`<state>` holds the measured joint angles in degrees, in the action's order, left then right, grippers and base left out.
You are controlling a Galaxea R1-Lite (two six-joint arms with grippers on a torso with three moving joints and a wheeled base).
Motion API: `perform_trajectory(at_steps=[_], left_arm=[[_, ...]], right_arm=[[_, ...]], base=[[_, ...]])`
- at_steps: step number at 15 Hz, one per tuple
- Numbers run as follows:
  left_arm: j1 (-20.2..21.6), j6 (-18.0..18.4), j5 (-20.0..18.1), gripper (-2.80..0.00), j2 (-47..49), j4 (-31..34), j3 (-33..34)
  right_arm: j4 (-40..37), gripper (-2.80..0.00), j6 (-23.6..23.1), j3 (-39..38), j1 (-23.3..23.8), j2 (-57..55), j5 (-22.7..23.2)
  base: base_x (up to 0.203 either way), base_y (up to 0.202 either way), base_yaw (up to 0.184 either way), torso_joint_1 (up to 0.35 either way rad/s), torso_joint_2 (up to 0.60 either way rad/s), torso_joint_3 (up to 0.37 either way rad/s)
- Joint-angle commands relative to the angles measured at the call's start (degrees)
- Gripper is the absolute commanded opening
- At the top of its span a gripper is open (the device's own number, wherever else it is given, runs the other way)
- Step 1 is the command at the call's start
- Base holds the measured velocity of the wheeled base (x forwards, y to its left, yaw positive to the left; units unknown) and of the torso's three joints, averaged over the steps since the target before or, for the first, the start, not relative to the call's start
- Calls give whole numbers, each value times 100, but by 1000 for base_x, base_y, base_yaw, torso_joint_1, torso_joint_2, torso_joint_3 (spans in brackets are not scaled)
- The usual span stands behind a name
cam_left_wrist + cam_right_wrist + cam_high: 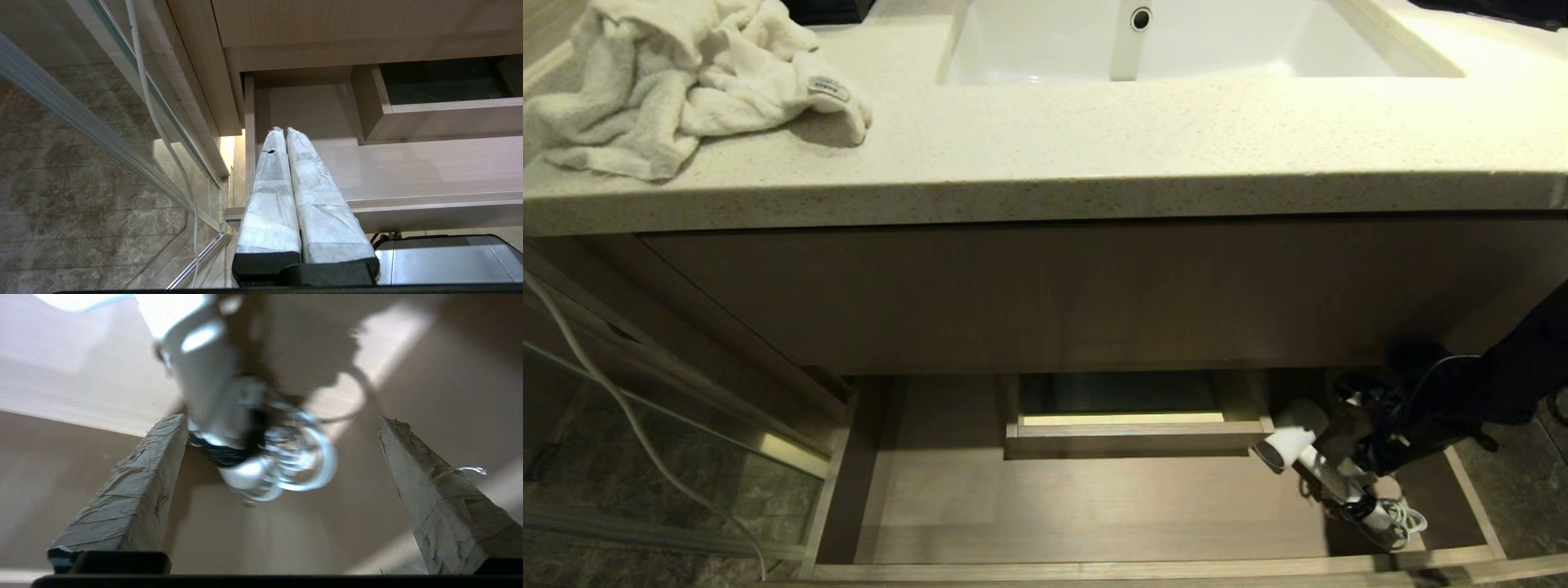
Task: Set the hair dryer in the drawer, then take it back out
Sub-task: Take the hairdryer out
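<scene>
Right gripper (282,418) spread wide, hair dryer (212,375) between fingers

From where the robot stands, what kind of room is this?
Most likely a bathroom: a white sink set in a speckled countertop, a crumpled towel beside it, and a hair dryer in the open vanity drawer.

No text, brand, number or sign can be read anywhere at this moment, since only a small sewn tag (828,88) is seen on the crumpled white towel (670,82) lying on the countertop (1094,155), and its print is too small to be made out.
</scene>
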<state>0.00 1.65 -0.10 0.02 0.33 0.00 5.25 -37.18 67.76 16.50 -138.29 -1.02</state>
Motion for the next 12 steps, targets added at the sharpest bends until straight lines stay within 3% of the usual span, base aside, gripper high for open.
perform_trajectory(at_steps=[1, 3, 5, 12], left_arm=[[0, 2, 1, -280, 6, 2, 9], [0, 2, 1, -280, 6, 2, 9], [0, 2, 1, -280, -2, 2, 9], [0, 2, 1, -280, 6, 2, 9]], right_arm=[[639, 0, -16, -375, -31, -279, -21], [1635, 0, -17, -682, -69, -530, -36], [2163, 0, -25, -694, -133, -823, -39], [1929, 0, -136, -88, -188, -1245, 156]], base=[[0, 0, 0, 0, 0, 0], [0, 0, 0, 0, 0, 0], [0, 0, 0, 0, 0, 0], [0, 0, 0, 0, 0, 0]])
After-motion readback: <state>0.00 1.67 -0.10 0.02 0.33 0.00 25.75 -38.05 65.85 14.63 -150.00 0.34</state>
